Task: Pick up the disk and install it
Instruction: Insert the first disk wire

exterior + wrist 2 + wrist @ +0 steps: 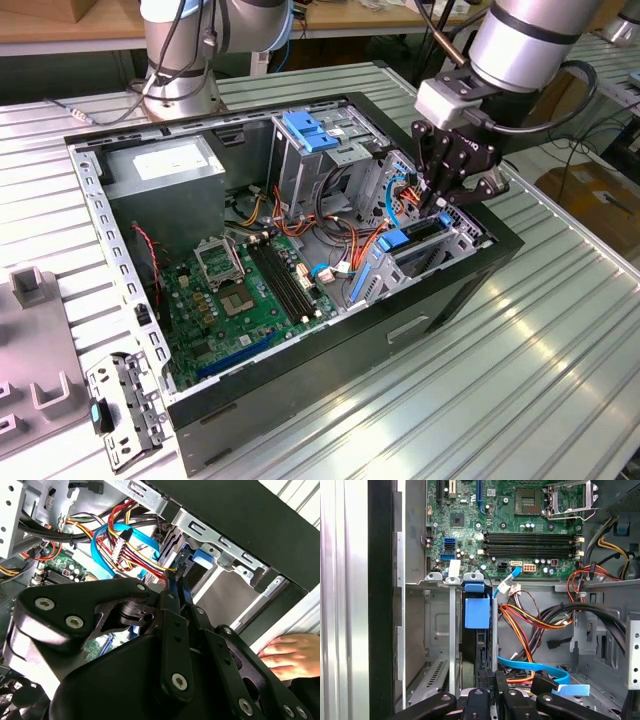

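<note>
The disk [412, 242] stands on edge in the metal bay at the near corner of the open computer case [470, 290], on the exterior view's right. Its bright blue carrier rail [477, 612] faces up between the bay's walls, and its dark edge runs toward me in the first wrist view. My gripper [440, 200] hangs directly over the disk's end. The black fingers [487, 692] are drawn together, their tips [175, 580] right beside the blue carrier [202, 556]. The gripper [177, 577] [490, 680] is shut and its tips look to rest at the disk's edge.
Orange, red and blue cables [345, 230] crowd the space beside the bay. A tall drive cage with a blue latch [310, 130], a grey power supply [165, 165] and the green motherboard [240, 290] fill the case. A person's hand [290, 650] rests outside the case wall.
</note>
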Robot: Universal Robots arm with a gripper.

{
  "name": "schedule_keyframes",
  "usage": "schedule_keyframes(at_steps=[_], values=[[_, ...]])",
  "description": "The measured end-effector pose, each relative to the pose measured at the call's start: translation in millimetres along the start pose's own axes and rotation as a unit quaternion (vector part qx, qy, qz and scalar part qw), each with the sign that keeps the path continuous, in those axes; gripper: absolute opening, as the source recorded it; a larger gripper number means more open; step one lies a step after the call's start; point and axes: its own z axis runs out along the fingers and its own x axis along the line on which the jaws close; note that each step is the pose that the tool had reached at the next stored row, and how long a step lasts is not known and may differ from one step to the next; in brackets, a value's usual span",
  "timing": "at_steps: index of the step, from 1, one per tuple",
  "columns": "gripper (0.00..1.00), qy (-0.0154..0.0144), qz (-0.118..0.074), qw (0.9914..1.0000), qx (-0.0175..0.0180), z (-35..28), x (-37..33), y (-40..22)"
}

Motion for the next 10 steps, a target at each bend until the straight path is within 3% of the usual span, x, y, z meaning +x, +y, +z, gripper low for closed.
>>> schedule_keyframes(at_steps=[10], values=[[0.16, 0.0001, 0.014, 0.99991, -0.0001, 3.2, 3.0, 0.7]])
